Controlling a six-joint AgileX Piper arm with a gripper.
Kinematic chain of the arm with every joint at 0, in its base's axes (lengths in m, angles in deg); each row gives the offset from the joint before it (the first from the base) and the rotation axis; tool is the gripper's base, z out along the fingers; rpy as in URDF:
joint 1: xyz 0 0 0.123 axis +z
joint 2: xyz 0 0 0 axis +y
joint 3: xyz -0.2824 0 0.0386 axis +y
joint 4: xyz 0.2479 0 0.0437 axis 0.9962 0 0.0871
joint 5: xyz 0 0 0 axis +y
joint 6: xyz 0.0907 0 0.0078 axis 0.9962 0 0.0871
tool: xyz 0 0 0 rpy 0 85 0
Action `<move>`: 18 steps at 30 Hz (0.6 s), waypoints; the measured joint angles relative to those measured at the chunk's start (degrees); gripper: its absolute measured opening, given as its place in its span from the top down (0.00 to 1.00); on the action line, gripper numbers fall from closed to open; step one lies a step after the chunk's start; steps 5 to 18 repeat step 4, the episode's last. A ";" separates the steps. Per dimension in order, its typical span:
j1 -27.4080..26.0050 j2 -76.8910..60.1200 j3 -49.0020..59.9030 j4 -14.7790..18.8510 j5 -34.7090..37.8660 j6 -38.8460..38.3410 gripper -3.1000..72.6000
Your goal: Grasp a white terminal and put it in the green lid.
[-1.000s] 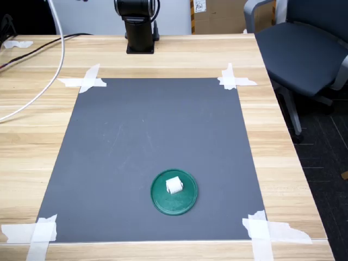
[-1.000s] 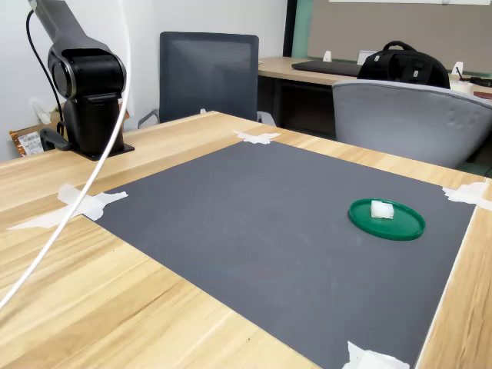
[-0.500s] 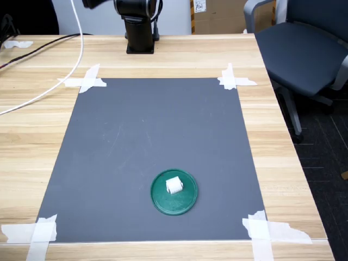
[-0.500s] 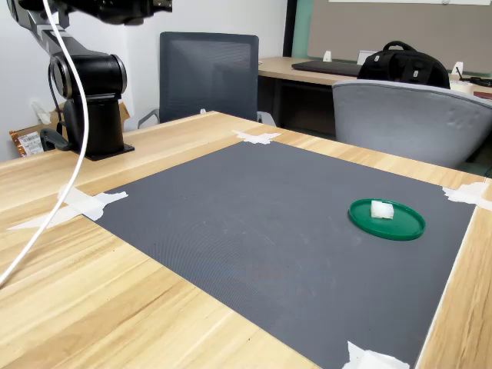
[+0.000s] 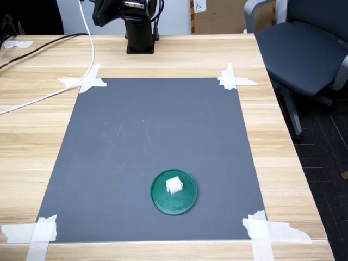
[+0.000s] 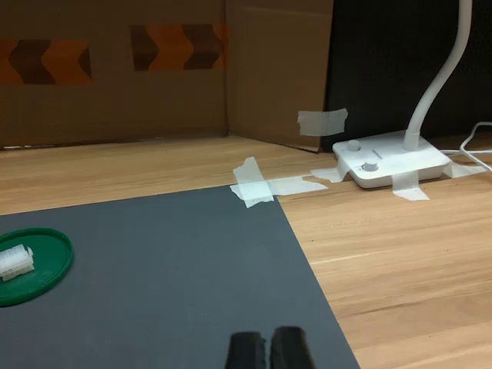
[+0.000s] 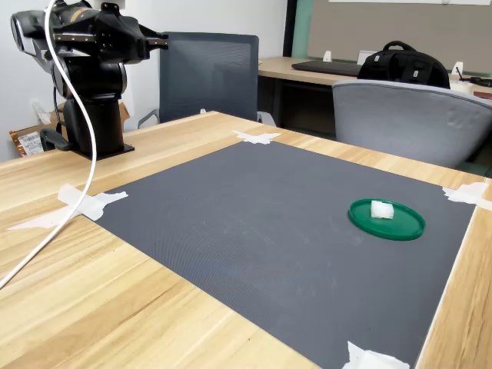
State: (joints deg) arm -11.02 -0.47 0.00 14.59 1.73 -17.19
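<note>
**Terminal in lid, arm parked at base**

Near to far in the first exterior view: one green lid (image 5: pixel 174 192) on the grey mat (image 5: pixel 152 136), one white terminal (image 5: pixel 174 185) lying inside it, near the centre. Far back, the gripper (image 7: pixel 154 38) is tucked at the arm base (image 5: pixel 140 32), well apart from the lid; in the wrist view its fingertips (image 6: pixel 247 350) sit together, nothing between them. Placement looks done. The sensible move is to keep the arm clear and not nudge the lid. Count: one terminal, one lid, four tape corners, one white lamp base (image 6: pixel 388 160).
</note>
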 joint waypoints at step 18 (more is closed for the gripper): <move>0.00 0.00 0.00 -0.05 0.00 0.00 1.00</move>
